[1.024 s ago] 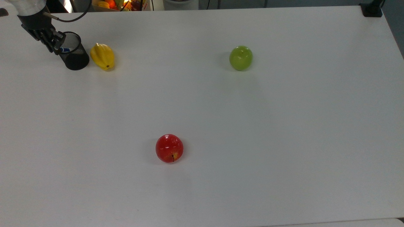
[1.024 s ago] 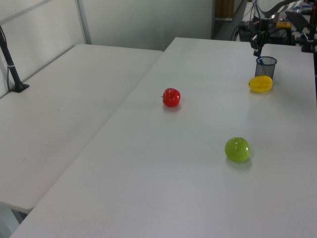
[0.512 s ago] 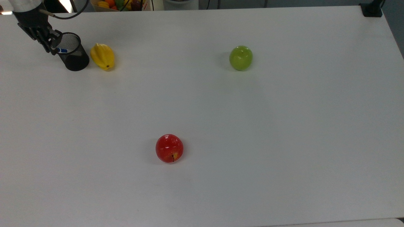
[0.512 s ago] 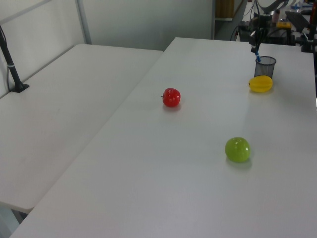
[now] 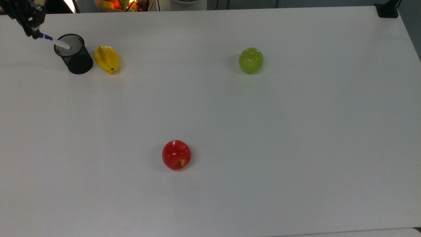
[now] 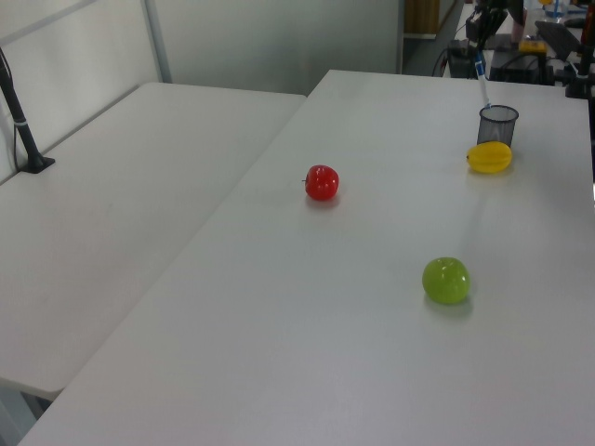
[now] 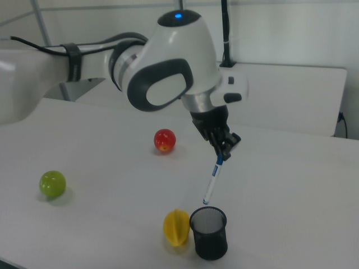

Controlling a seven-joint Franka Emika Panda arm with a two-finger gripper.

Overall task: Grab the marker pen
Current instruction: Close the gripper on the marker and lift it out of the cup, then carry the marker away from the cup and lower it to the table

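My gripper [image 7: 224, 152] [image 5: 33, 32] [image 6: 478, 48] is shut on the blue-capped top of the marker pen [image 7: 212, 180] [image 5: 56, 42] [image 6: 482, 84]. The white barrel hangs tilted below the fingers, and in the right view its lower tip is just above the rim of the black mesh pen cup [image 7: 208, 232] [image 5: 73, 54] [image 6: 497, 124]. In the top view the pen lies over the cup's opening at the table's far left corner.
A yellow starfruit [image 5: 107, 59] [image 7: 176, 227] lies beside the cup. A green apple [image 5: 251, 60] [image 6: 446, 280] and a red apple [image 5: 176, 154] [image 6: 322, 182] sit farther out on the white table [image 5: 296, 131]. A box of fruit [image 5: 121, 4] stands behind the table's back edge.
The gripper has risen and drifted toward the top view's upper left, drawing the marker pen up out of the mesh cup. The fruit has stayed put.
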